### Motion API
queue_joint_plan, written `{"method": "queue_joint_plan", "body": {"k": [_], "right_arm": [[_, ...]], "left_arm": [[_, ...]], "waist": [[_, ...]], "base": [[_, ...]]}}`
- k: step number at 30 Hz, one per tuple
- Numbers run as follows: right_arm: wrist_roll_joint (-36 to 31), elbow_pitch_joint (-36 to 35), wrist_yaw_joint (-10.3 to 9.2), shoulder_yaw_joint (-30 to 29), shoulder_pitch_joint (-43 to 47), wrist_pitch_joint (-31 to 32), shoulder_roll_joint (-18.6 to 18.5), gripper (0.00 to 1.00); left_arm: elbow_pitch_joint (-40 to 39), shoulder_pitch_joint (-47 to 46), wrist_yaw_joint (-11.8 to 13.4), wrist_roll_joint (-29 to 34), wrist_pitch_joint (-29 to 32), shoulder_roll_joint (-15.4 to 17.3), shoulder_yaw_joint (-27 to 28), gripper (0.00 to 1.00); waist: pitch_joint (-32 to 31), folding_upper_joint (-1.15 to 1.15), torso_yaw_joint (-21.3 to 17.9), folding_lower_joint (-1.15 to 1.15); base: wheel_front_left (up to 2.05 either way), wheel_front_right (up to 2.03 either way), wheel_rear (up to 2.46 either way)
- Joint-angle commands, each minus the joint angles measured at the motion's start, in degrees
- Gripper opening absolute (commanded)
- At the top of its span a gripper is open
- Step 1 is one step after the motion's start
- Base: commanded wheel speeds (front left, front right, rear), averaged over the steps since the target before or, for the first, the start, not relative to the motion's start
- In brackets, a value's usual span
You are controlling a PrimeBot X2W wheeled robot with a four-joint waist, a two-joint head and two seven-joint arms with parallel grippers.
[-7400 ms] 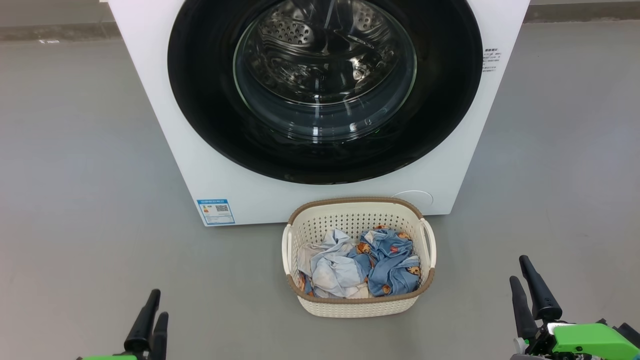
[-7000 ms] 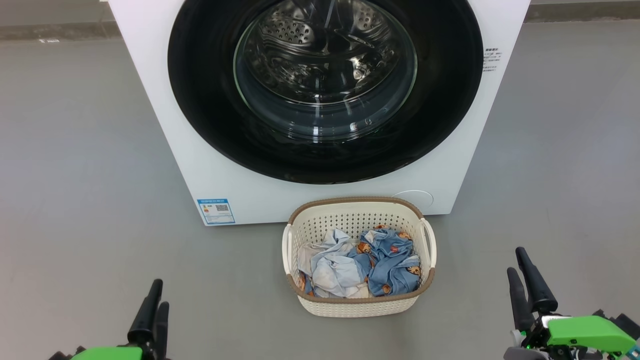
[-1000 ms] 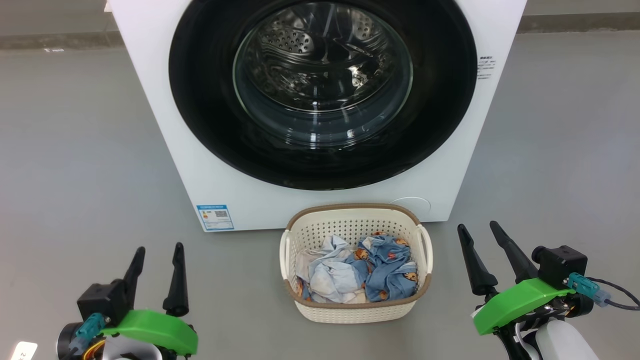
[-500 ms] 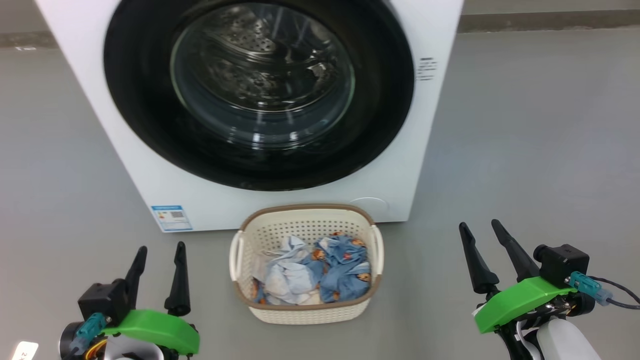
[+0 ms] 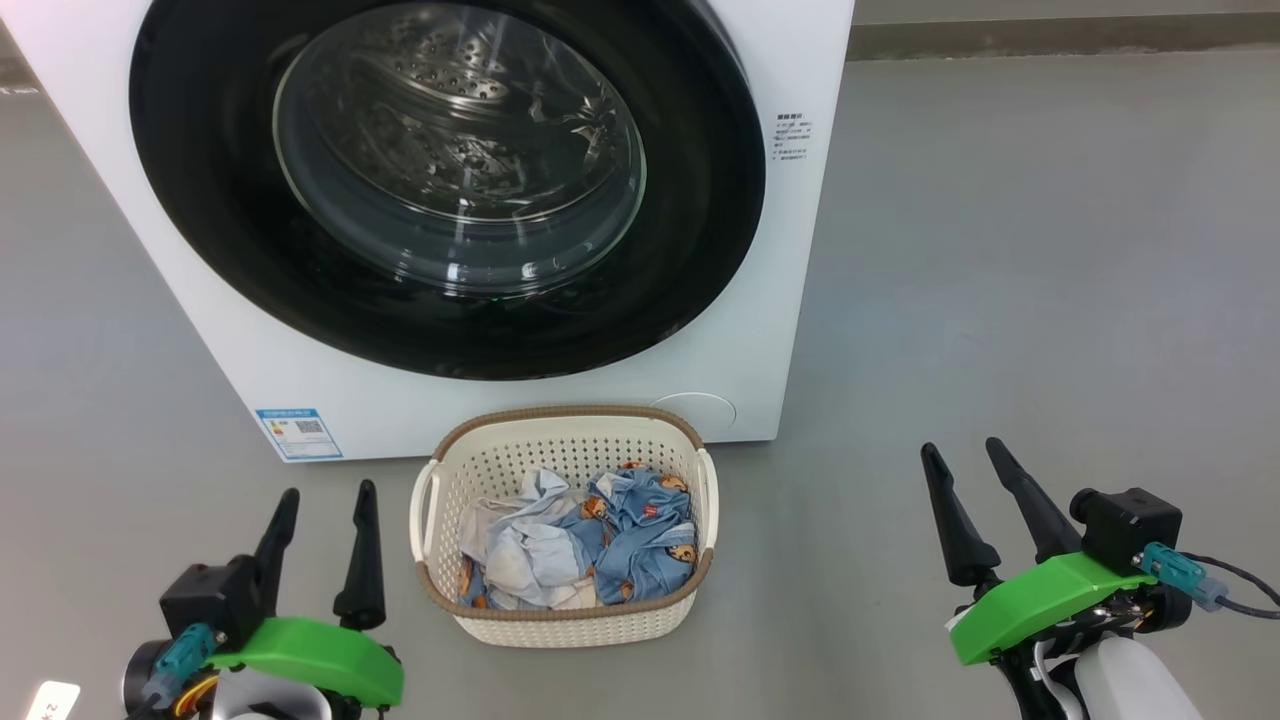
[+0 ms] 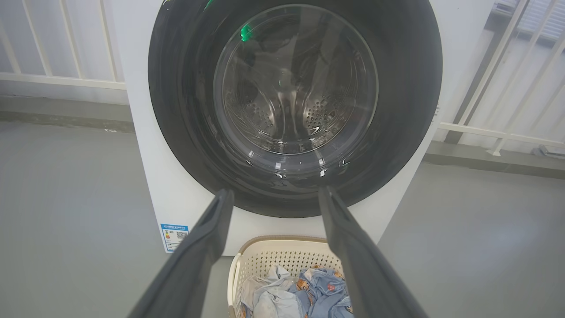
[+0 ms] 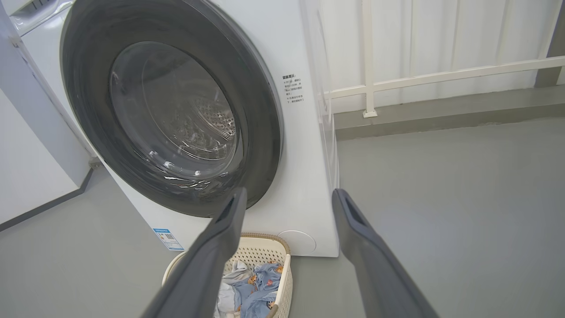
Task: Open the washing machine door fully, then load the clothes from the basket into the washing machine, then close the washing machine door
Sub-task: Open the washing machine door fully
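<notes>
Washing machine door: shut, ahead of hands. Clothes: in basket between hands. Left hand, right hand: spread, empty. Nothing judged done.

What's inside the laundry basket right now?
The basket holds crumpled clothes: pale grey-white fabric beside light blue fabric printed with orange-brown bears. The pile covers the basket's bottom, so anything lying beneath it is hidden.

1 washing machine, 1 door, 1 basket, 2 end effectors: left, right; clothes uncountable.
</notes>
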Motion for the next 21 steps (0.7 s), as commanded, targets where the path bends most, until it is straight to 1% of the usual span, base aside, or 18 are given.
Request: {"method": "queue_joint_plan", "body": {"k": [1,21], "right_arm": [[-0.2,-1.5,0.09,1.1,-1.8,-0.7,0.4,1.0],[-0.3,-1.2,0.09,1.3,-1.7,-0.7,0.3,1.0]], "left_arm": [[-1.8,-2.1,-0.1,-0.2,-0.4,1.1,1.7,1.0],[-2.2,-2.0,-0.1,0.0,-0.4,1.1,2.0,1.0]], "waist": [[0.1,0.0,0.0,0.0],[0.5,0.0,0.1,0.0]], "base": [[0.0,0.0,0.0],[0.0,0.0,0.0]]}}
